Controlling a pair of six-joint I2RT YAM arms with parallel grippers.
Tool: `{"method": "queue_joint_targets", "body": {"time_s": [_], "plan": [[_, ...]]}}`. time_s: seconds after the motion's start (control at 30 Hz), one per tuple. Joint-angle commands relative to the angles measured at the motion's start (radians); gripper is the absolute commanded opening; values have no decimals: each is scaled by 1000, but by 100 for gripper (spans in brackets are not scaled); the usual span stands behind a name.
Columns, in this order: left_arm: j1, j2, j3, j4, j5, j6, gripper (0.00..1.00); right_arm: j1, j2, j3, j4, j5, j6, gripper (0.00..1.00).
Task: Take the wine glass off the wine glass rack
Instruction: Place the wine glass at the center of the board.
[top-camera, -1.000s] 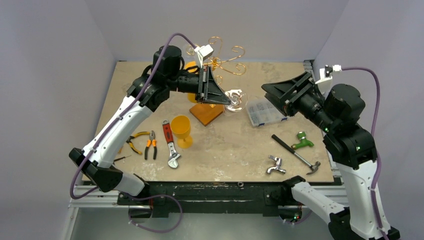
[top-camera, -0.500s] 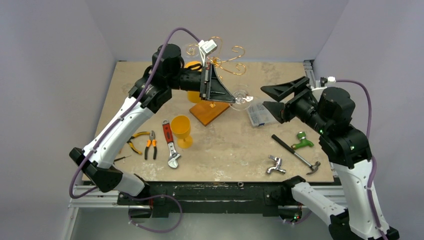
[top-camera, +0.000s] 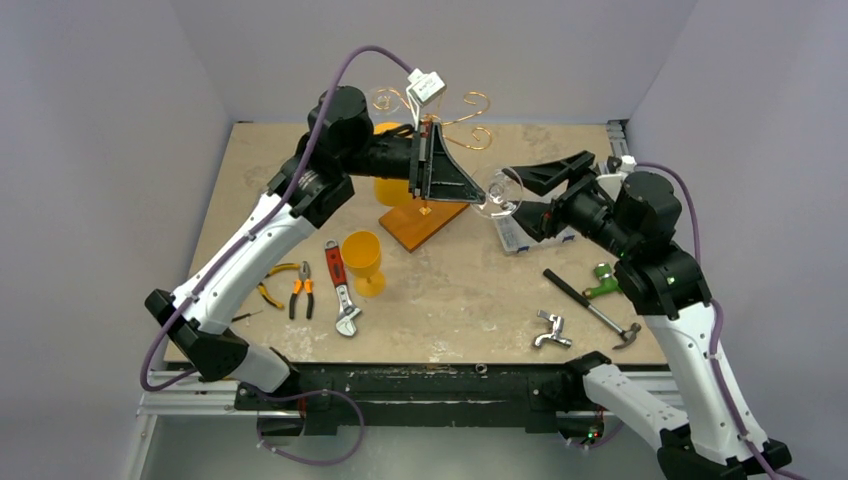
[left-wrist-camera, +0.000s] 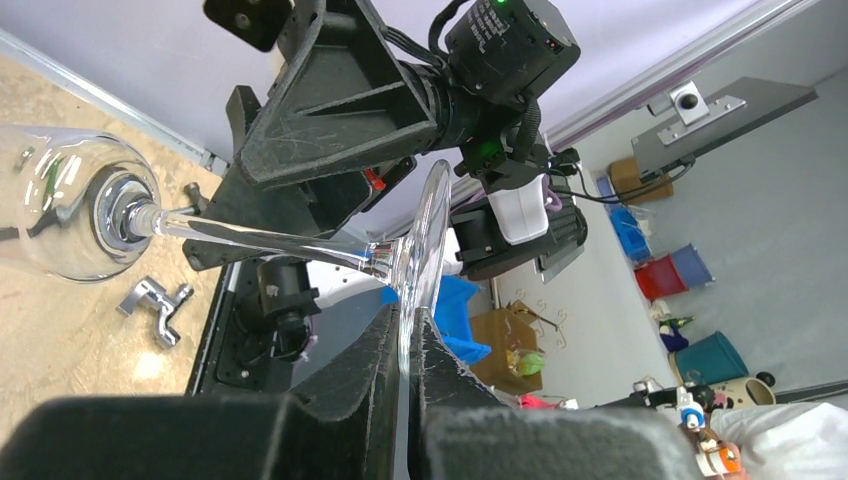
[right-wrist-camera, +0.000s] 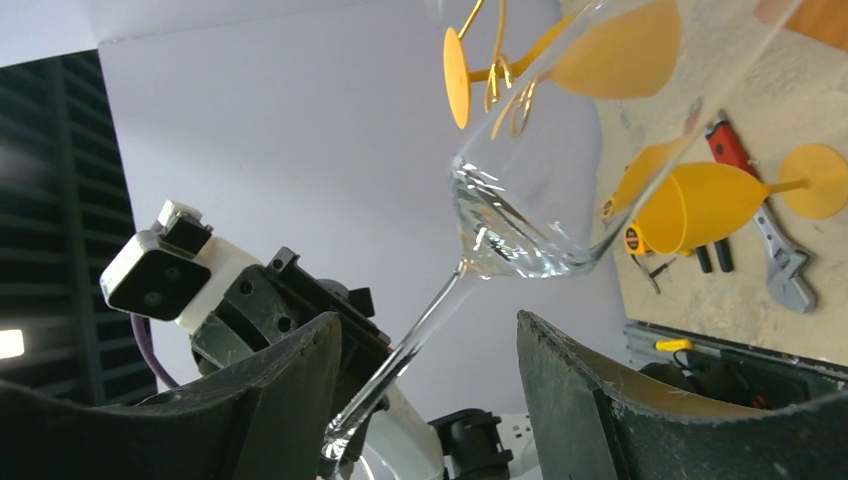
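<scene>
Pinching the clear wine glass (top-camera: 497, 193) by its foot, the left gripper (top-camera: 468, 195) is holding it upside down in the air, jaws closed flat on the disc, apart from the golden arms of the wine glass rack (top-camera: 418, 228) just beside it. The right gripper (top-camera: 520, 194) is hovering with jaws spread wide on either side of the stem, gripping nothing, and is hiding part of a clear compartment box (top-camera: 515, 240). An orange goblet (top-camera: 362, 258) is standing on the table beside a red-handled adjustable wrench (top-camera: 340, 290) and pliers (top-camera: 300, 290), while a hammer (top-camera: 595, 308) and a chrome fitting (top-camera: 550, 330) are lying under the right arm.
</scene>
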Motion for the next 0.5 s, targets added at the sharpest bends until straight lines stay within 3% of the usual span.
{"method": "queue_joint_targets", "body": {"time_s": [0.0,0.47], "plan": [[-13,3,56,116,-5,68,0,-2,2,-11,149,-54,60,64],[-43,31,46,206,-41,109,0,-2,41,-22,217,-95,91,48]]}}
